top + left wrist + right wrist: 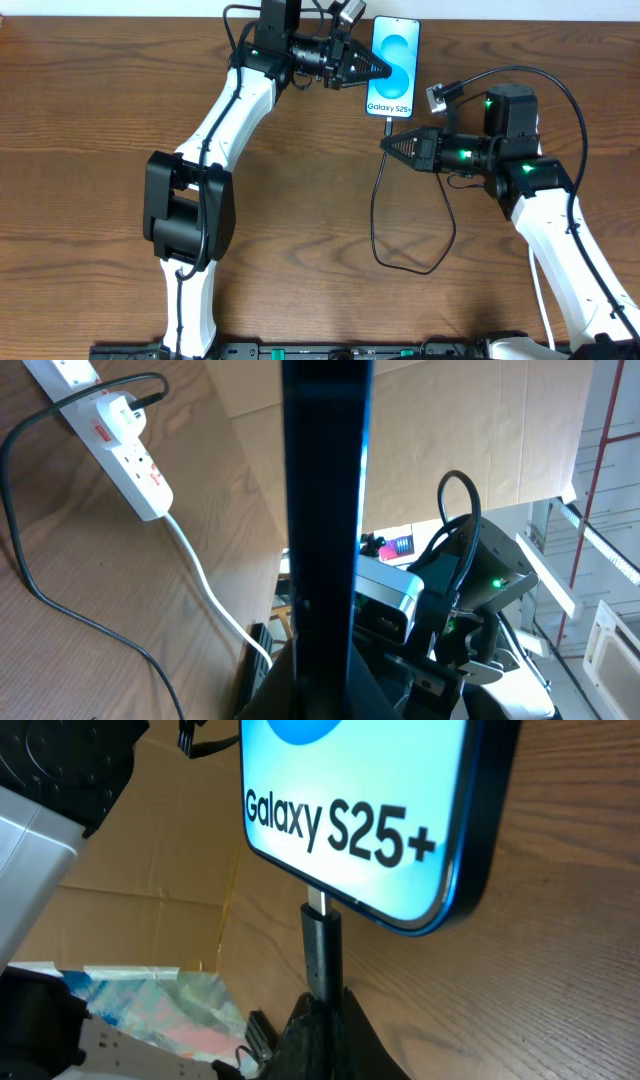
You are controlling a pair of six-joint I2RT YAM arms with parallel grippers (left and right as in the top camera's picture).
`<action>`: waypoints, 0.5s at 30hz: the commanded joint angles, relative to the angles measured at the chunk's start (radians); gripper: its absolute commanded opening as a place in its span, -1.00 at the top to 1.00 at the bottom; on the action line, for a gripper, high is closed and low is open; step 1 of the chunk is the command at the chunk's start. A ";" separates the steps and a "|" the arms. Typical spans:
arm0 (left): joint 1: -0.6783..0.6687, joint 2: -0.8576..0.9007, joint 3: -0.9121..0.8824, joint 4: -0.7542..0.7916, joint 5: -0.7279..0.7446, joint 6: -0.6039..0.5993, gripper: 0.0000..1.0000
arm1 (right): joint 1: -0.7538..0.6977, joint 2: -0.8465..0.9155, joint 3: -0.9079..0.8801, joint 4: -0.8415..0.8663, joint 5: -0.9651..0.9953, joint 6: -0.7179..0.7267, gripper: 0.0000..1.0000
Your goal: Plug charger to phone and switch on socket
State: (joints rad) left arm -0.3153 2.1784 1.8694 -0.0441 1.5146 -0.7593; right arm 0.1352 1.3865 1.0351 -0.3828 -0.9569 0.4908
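Screen of the phone (pixel 360 810) reads "Galaxy S25+"; charger tip (pixel 322 945) at port.

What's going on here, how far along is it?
The left hand grips the Galaxy S25+ phone by its side edge, steadying it. The right hand pinches the charger by its connector, lined up at the phone's bottom port. A sliver of metal tip shows, so it looks not fully seated. The white power strip lies off to the side with an adapter plugged in. Its switch state can't be read.
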 commanded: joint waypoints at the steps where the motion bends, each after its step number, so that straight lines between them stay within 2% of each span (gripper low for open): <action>1: 0.002 -0.048 0.032 0.010 0.048 0.002 0.86 | 0.004 0.002 0.027 0.006 -0.044 0.010 0.98; 15: 0.002 -0.048 0.032 0.031 0.056 -0.009 0.86 | 0.004 0.038 0.027 0.011 -0.045 0.010 0.98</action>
State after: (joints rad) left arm -0.3153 2.1784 1.8694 -0.0242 1.5227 -0.7628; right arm 0.1352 1.4071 1.0351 -0.3786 -0.9798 0.4931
